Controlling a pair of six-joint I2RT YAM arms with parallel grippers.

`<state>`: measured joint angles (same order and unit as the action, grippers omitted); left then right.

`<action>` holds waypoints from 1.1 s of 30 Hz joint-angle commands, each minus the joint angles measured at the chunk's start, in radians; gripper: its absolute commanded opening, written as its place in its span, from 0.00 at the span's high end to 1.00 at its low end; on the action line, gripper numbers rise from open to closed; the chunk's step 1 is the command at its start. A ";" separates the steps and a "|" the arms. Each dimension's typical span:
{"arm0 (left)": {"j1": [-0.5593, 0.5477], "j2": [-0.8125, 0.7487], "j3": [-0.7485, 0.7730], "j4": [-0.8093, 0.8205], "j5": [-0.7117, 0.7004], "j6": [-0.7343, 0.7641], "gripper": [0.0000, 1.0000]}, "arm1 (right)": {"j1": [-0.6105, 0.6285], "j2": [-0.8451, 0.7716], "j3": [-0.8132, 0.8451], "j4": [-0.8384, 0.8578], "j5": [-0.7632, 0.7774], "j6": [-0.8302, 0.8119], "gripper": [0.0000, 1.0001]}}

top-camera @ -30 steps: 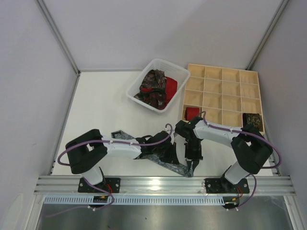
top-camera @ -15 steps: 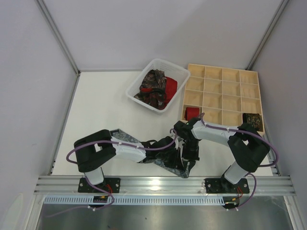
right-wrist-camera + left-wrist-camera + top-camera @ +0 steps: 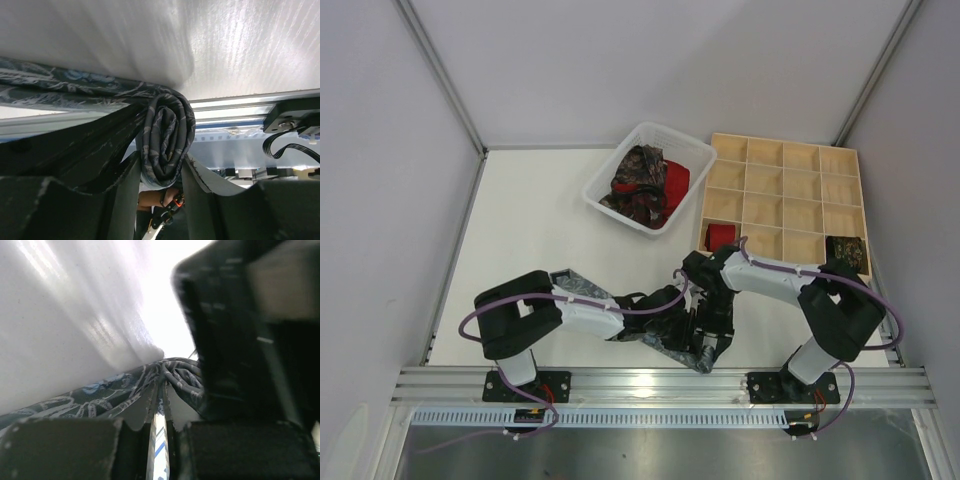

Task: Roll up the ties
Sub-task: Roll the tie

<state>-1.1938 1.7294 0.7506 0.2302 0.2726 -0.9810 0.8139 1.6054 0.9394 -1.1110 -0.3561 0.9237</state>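
Note:
The grey patterned tie runs slantwise to the near table edge, its wide end at the left. Its right end is wound into a small roll. My right gripper is partly open around that roll, with the roll standing between its fingers. My left gripper is just left of it. Its jaws are almost together, with the tie's fabric pinched at their tips. More ties, dark paisley and red, lie loose in the basket.
The white plastic basket stands at the back centre. The wooden grid tray is at the back right, with a red roll and a dark roll in its front cells. The metal rail runs along the near edge.
My left arm has swung right and closed in on the right gripper. The tie's strip now lies straighter, running left. The right gripper has shifted slightly with the roll in it.

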 commanded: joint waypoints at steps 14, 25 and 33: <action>-0.021 -0.085 -0.005 -0.075 -0.102 0.031 0.88 | -0.001 -0.091 -0.011 0.028 -0.067 0.038 0.62; -0.030 -0.125 0.001 -0.130 -0.168 0.051 0.88 | 0.017 -0.007 -0.007 -0.018 -0.072 0.017 1.00; -0.030 -0.215 -0.026 -0.269 -0.328 0.076 0.87 | 0.025 0.063 0.070 -0.043 -0.061 0.009 0.98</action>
<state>-1.2205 1.5768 0.7311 -0.0059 0.0425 -0.9405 0.8322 1.6379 0.9577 -1.1141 -0.4095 0.9401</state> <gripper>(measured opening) 0.130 0.068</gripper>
